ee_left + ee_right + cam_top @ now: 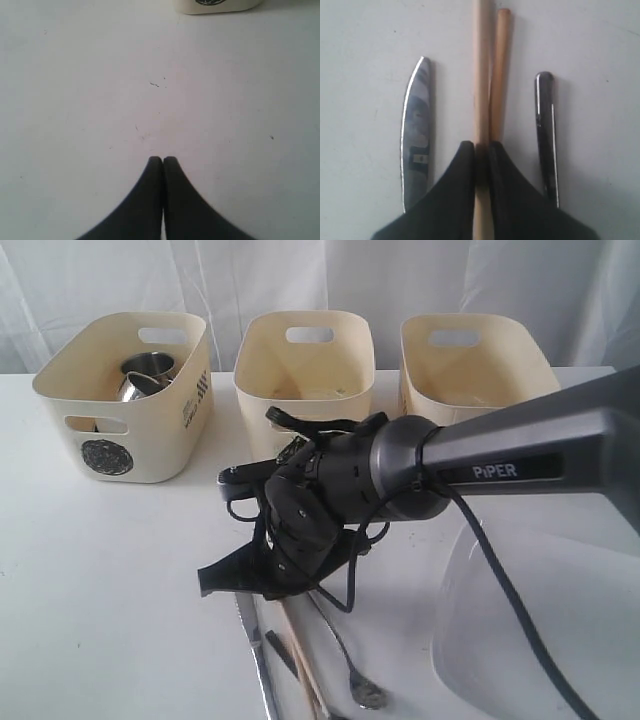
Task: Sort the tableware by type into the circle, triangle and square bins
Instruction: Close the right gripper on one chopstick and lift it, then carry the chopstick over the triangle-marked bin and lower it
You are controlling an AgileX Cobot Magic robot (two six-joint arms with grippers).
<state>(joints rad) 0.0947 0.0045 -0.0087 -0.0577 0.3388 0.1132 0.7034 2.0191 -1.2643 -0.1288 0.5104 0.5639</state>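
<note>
Right hand (pixel 480 150) pinched narrow on one chopstick (pixel 481 75), gripping across its long axis. The second chopstick (pixel 501 65) runs parallel just beside it, under one finger, probably outside the grip.

You cannot read the marks on the middle bin (pixel 303 365) and the right bin (pixel 470 370): the right arm (pixel 520 455) covers much of both fronts. The plate (pixel 545 640) is cut off at the exterior view's corner. The left wrist view catches only a sliver of a cream bin (pixel 217 5). In the right wrist view the right hand (pixel 480 146) hides the handle end of the knife (pixel 415 130), and 1 of the 2 chopsticks (pixel 487 75) runs out of view.
</note>
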